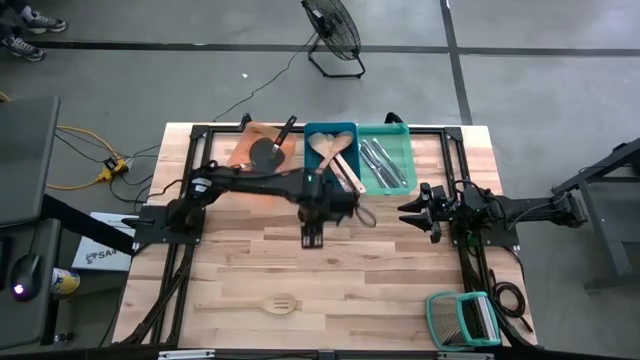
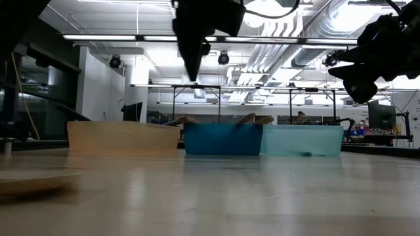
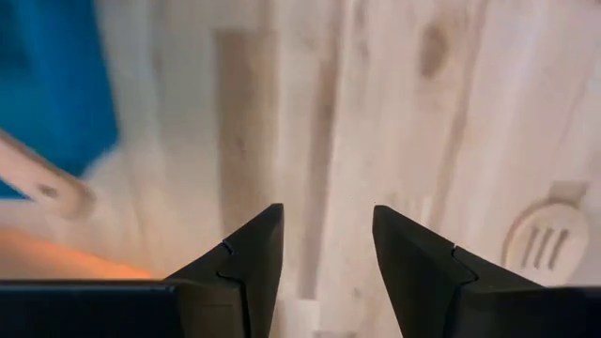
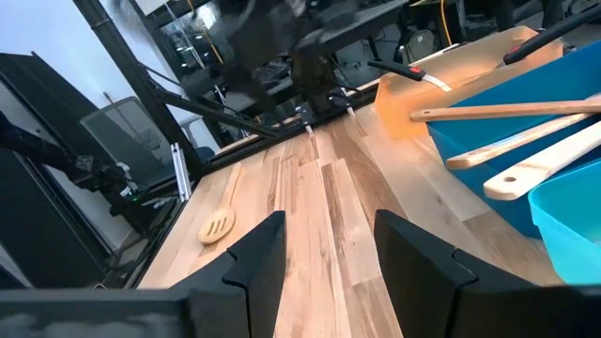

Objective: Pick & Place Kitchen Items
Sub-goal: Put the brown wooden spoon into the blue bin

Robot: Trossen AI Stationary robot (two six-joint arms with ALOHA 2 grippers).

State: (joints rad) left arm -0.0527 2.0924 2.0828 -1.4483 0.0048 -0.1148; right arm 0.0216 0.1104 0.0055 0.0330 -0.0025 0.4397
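My left tool (image 1: 312, 238) hangs empty with fingers apart over the bare tabletop (image 1: 380, 290), my right tool (image 1: 412, 213) likewise apart, the slotted wooden spoon (image 1: 274, 303) lying well off.

the bench (image 1: 400, 270) is pale butcher-block wood, planks running side to side, standing on a grey concrete floor (image 1: 520, 90) crossed by dark seams. a black floor fan (image 1: 333, 30) sits beyond the far edge, with a thin cable trailing from it. a yellow cord (image 1: 85, 150) snakes across the floor to a power strip on the left. a pair of shoes (image 1: 25, 25) shows in the far left corner. from bench height the room reads as a large workshop: white ceiling with exposed ducts (image 2: 308, 26), long strip lights (image 2: 131, 37), dark racks and desks in the distance.
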